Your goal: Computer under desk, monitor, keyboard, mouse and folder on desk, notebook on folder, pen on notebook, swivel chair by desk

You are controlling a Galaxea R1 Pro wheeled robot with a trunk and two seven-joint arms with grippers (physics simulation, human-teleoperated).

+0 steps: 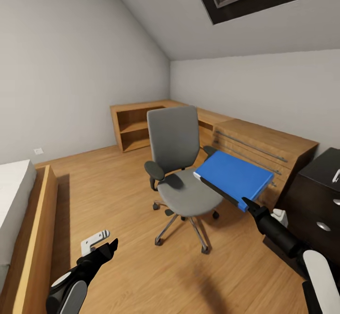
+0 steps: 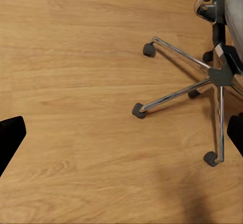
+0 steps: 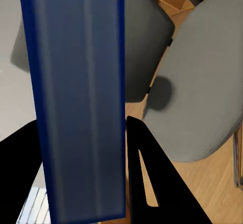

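The swivel chair point(image 1: 182, 163), with grey seat and back, black armrests and a chrome star base, stands mid-room on the wooden floor. My right gripper point(image 1: 248, 205) is shut on the near edge of the bright blue folder point(image 1: 236, 174) and holds it tilted in the air, beside and just above the right side of the seat. In the right wrist view the folder point(image 3: 81, 102) runs between the black fingers point(image 3: 152, 178), with the chair point(image 3: 202, 82) behind it. My left gripper point(image 1: 106, 248) hangs open and low over the floor, left of the chair base point(image 2: 202, 82).
A light wooden drawer unit point(image 1: 264, 146) and an open shelf unit point(image 1: 137, 125) line the far corner behind the chair. A dark cabinet point(image 1: 321, 196) stands at the right edge. A bed with a wooden frame point(image 1: 38, 219) runs along the left. Bare floor lies between bed and chair.
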